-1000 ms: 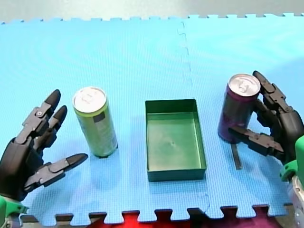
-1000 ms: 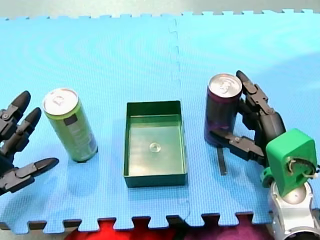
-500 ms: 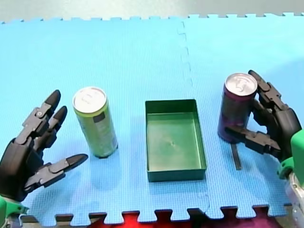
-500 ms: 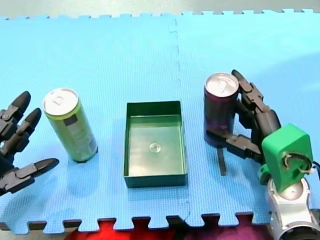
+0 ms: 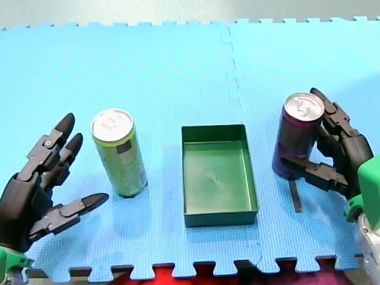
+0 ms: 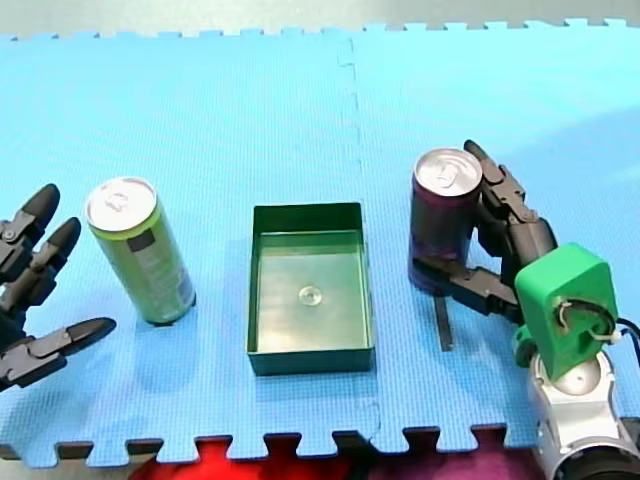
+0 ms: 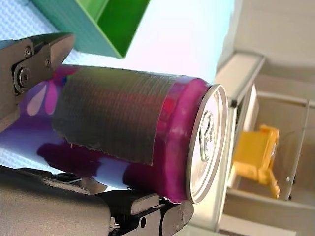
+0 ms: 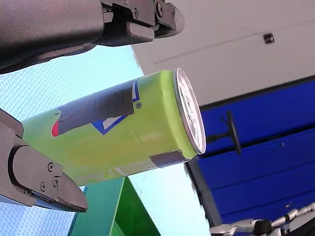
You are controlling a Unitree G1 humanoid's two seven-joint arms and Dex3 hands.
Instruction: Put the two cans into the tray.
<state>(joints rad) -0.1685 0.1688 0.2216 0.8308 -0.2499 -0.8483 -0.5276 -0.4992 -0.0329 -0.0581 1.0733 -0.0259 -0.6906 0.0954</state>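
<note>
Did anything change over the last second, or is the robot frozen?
The right hand kept its fingers as they were around the purple can, its wrist creeping inward; the can stands where it was. The green can, the tray and the left hand beside the green can stayed put.

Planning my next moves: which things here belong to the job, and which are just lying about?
Job: green can; purple can, grasped by right hand; green tray; left hand, beside green can.
Lying about: dark strip beside purple can; blue foam mat.
</note>
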